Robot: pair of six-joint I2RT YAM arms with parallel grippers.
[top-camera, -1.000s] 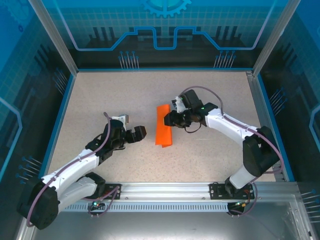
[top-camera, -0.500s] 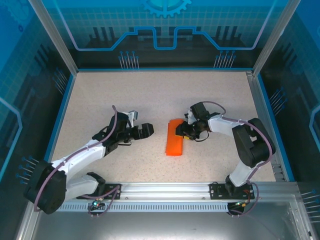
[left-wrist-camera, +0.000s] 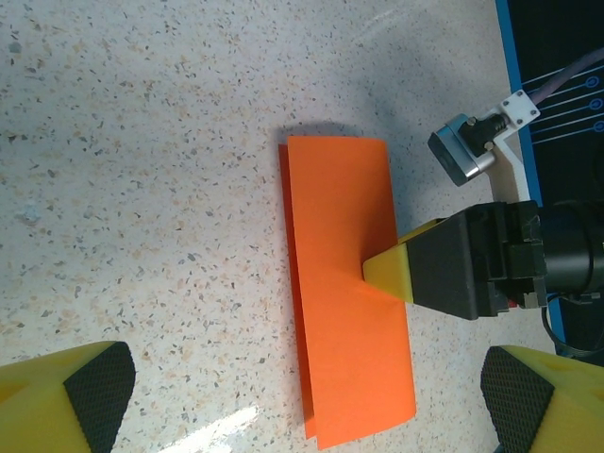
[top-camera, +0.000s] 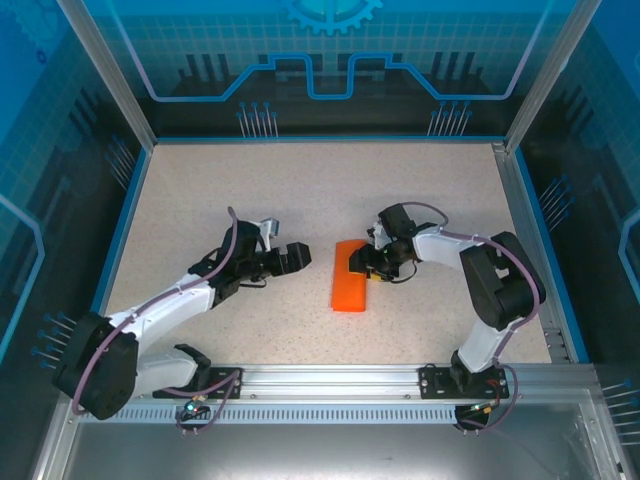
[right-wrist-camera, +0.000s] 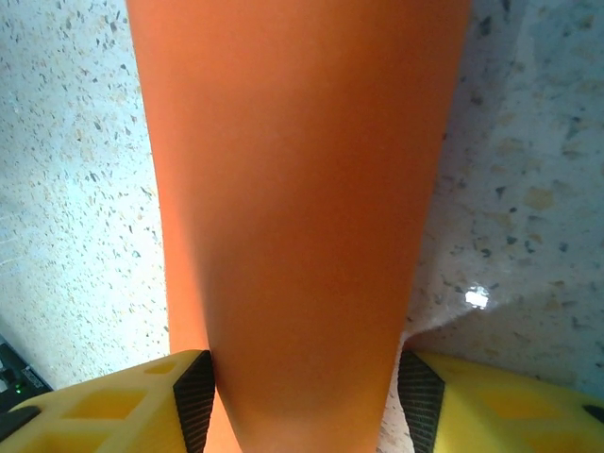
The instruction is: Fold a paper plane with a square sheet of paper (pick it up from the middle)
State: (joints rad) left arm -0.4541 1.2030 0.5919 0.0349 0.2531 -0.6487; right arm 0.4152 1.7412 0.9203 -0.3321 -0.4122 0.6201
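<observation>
square sheet of paper (top-camera: 350,277): bright orange, folded into a long narrow rectangle, lying flat on the desk (top-camera: 200,200). Sits between the claws, apart from the left claw (top-camera: 298,257). Lower layer peeks out along the edge facing it. The opposite long edge lies under the right claw (top-camera: 360,264), between its pads.

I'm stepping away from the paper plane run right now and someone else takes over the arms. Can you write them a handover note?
Paper: folded into a narrow rectangle, lying mid-table.
Left gripper: open, empty, just left of the paper, not touching it.
Right gripper: at the paper's right edge, with the paper between its fingers; whether it grips is unclear.
Done: the sheet is folded to a rectangle.
Left: nose and wing folds; no plane shape yet.
</observation>
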